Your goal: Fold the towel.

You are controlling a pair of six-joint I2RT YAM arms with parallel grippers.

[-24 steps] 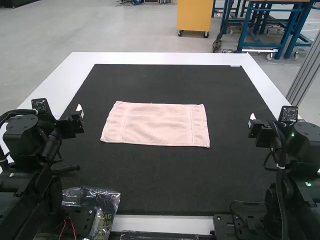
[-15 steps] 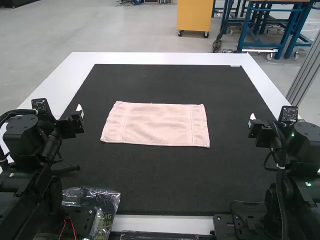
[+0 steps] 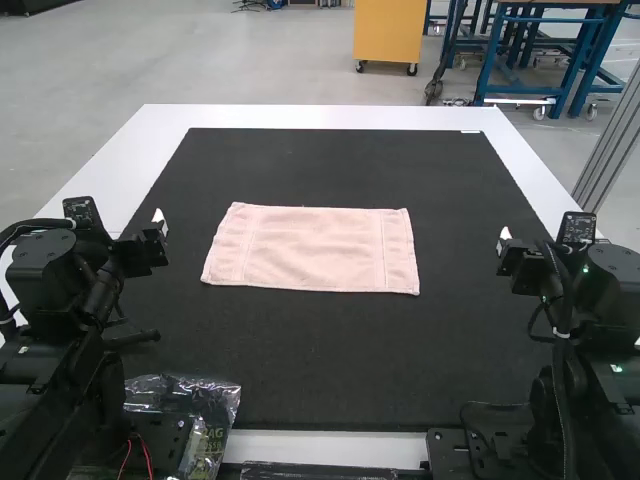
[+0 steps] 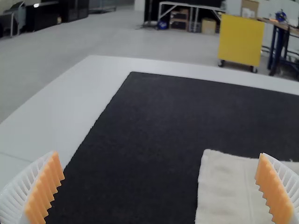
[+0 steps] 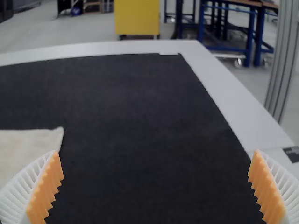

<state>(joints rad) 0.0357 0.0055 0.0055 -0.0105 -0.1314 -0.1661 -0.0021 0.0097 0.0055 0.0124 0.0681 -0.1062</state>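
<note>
A pink towel [image 3: 312, 248] lies flat as a wide rectangle near the middle of the black mat; whether it is one layer or more I cannot tell. My left gripper [image 3: 160, 222] is held off to the towel's left, and my right gripper [image 3: 503, 240] off to its right, both apart from it. In the left wrist view, my left gripper [image 4: 161, 189] is open with nothing between its pads, and part of the towel [image 4: 224, 186] shows beyond. The right wrist view has my right gripper [image 5: 156, 189] wide open too, with a towel corner [image 5: 28, 149].
The black mat [image 3: 330, 370] covers most of the white table [image 3: 320, 117]. A clear plastic bag [image 3: 215, 400] with something in it lies at the near edge, beside the left arm's base. A dark wrapped strip [image 3: 320, 471] lies along that edge.
</note>
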